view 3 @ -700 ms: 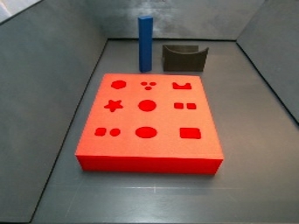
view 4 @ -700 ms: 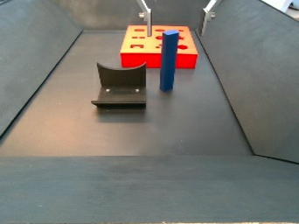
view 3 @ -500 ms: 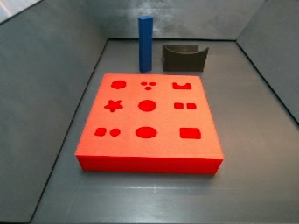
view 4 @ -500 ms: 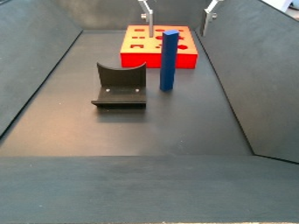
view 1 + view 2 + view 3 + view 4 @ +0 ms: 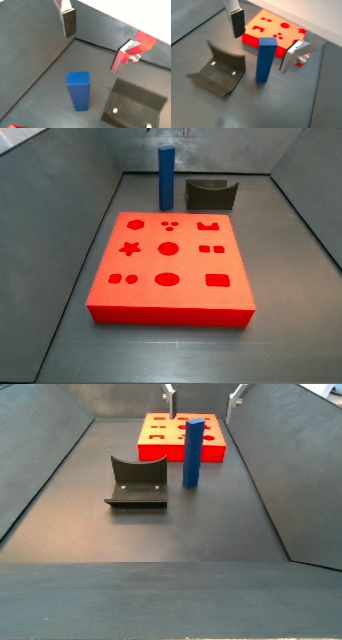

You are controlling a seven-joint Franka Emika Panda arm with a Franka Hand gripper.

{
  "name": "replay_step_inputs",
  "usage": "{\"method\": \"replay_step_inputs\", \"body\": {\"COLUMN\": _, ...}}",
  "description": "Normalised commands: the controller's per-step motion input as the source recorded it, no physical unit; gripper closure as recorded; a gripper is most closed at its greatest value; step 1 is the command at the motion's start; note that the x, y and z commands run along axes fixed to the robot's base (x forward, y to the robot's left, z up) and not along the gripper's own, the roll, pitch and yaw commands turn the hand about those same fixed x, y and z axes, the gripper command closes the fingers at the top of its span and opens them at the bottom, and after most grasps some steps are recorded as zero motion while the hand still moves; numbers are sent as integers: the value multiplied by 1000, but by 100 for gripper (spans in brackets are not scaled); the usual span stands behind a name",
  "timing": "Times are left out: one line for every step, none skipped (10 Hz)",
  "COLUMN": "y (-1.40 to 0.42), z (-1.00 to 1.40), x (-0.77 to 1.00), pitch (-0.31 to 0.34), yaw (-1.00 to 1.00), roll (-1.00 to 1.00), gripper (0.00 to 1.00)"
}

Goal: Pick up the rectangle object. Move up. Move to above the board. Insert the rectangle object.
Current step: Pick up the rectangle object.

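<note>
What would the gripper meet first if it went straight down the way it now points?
Most likely the top end of the upright blue bar. The gripper hangs open above it, and in both wrist views the bar stands roughly between the jaws. Exact centring is hard to judge; the fixture sits off to one side.

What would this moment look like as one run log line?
phase: approach | gripper: open, above bar, holding nothing | blue bar: upright on floor, beside fixture | red board: holes empty

The gripper (image 5: 263,38) hangs high above the floor; fingers (image 5: 237,22) spread wide, holding nothing.
</note>
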Motion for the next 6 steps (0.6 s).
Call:
{"method": "replay_step_inputs", "body": {"y": -283, "z": 0, "x": 20, "pitch": 0, "yaw": -909, "roll": -6, "gripper": 0}}
{"method": "replay_step_inputs", "body": {"y": -283, "z": 0, "x": 26, "pitch": 0, "yaw": -903, "roll": -16, "gripper": 0}}
{"method": "replay_step_inputs", "body": {"y": -286, "z": 0, "x": 26, "pitch": 0, "yaw": -903, "roll": -13, "gripper": 0}}
{"method": "replay_step_inputs", "body": {"y": -283, "z": 0, "x": 23, "pitch": 0, "yaw": -906, "roll": -13, "gripper": 0}}
{"method": "replay_step_inputs", "body": {"y": -277, "z": 0, "x": 23, "pitch": 0, "yaw": -909, "roll": -10, "gripper": 0}}
{"method": "replay_step_inputs", "body": {"y": -269, "z": 0, "x": 17, "pitch": -3, "yaw": -914, "roll": -4, "gripper": 0}}
